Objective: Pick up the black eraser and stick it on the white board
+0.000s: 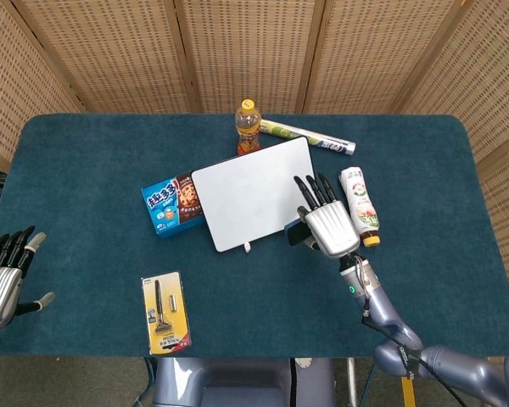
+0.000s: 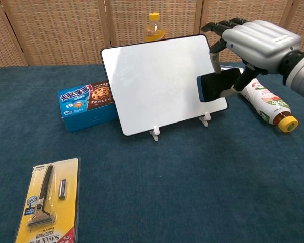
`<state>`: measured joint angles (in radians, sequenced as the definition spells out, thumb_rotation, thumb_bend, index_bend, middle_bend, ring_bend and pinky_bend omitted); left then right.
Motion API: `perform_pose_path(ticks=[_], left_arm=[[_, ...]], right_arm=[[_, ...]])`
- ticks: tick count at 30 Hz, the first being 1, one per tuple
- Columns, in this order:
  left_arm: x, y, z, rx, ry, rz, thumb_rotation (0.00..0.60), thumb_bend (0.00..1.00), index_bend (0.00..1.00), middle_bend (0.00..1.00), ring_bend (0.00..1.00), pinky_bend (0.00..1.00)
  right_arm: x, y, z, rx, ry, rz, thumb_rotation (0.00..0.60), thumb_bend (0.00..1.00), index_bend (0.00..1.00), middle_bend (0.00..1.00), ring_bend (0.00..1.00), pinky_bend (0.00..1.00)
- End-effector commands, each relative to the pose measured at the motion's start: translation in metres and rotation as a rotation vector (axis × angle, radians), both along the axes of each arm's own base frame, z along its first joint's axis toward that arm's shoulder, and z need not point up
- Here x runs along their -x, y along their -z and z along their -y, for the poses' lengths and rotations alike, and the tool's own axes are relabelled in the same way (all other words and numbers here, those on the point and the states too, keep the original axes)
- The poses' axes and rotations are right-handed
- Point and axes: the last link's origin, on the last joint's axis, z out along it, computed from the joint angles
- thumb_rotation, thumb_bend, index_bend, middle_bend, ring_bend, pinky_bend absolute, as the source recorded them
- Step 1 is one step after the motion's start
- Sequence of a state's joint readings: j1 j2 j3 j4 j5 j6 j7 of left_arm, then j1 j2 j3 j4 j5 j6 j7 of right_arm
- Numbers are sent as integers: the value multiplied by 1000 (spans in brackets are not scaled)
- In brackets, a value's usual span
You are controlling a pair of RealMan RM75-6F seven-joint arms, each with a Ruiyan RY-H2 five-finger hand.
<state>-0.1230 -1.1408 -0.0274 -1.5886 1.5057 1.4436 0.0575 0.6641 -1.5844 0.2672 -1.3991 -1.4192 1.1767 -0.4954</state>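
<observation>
The white board (image 1: 253,193) (image 2: 162,81) leans back on two small feet at the middle of the table. My right hand (image 1: 325,222) (image 2: 253,45) holds the black eraser (image 2: 216,85) (image 1: 295,232) between thumb and fingers, right in front of the board's lower right corner. Whether the eraser touches the board I cannot tell. My left hand (image 1: 2,273) hovers off the table's near left edge, fingers apart and holding nothing; the chest view does not show it.
A blue cookie box (image 2: 86,105) lies left of the board. An orange drink bottle (image 1: 248,125) stands and a tube (image 1: 310,136) lies behind it. A white bottle (image 2: 266,102) lies right of the board under my right hand. A razor pack (image 1: 165,312) lies near left.
</observation>
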Motion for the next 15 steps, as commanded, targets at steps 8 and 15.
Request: perform_pose_path(ticks=[8, 15], left_arm=[[2, 2, -3, 14, -17, 2, 600, 124, 0, 0, 0, 0], [4, 3, -6, 27, -28, 5, 600, 125, 0, 0, 0, 0]], right_arm=[[-6, 7, 20, 6, 26, -16, 600, 131, 575, 56, 0, 19], [-14, 19, 34, -13, 41, -3, 600, 131, 575, 56, 0, 19]])
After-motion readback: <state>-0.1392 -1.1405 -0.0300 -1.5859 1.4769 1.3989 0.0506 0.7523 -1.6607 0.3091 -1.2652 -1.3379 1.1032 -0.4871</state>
